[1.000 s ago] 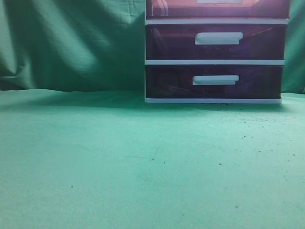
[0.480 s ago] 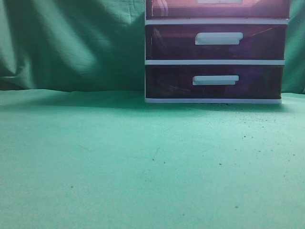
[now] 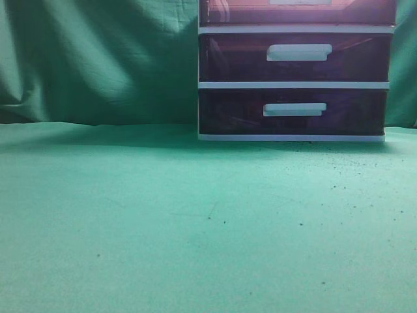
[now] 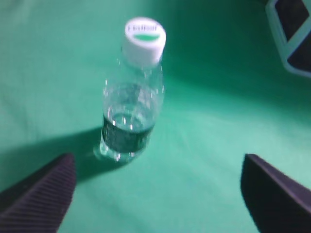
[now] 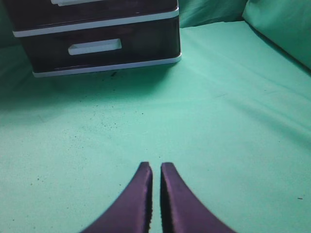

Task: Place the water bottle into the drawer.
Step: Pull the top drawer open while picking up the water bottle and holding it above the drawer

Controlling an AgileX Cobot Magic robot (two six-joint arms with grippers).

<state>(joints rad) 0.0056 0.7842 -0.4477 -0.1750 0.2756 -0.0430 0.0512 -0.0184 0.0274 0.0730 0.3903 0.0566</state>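
Note:
The water bottle is clear with a white cap and a dark label. It stands upright on the green cloth in the left wrist view. My left gripper is open and empty above the cloth, with the bottle ahead of it, nearer its left finger. The reddish-pink drawer with its white handle is shut at the top of the white-framed unit in the exterior view. My right gripper is shut and empty, low over the cloth in front of the unit. Neither gripper nor the bottle shows in the exterior view.
Two darker purple drawers sit below the pink one; the lower ones also show in the right wrist view. A corner of the unit shows at the top right of the left wrist view. Green cloth covers table and backdrop.

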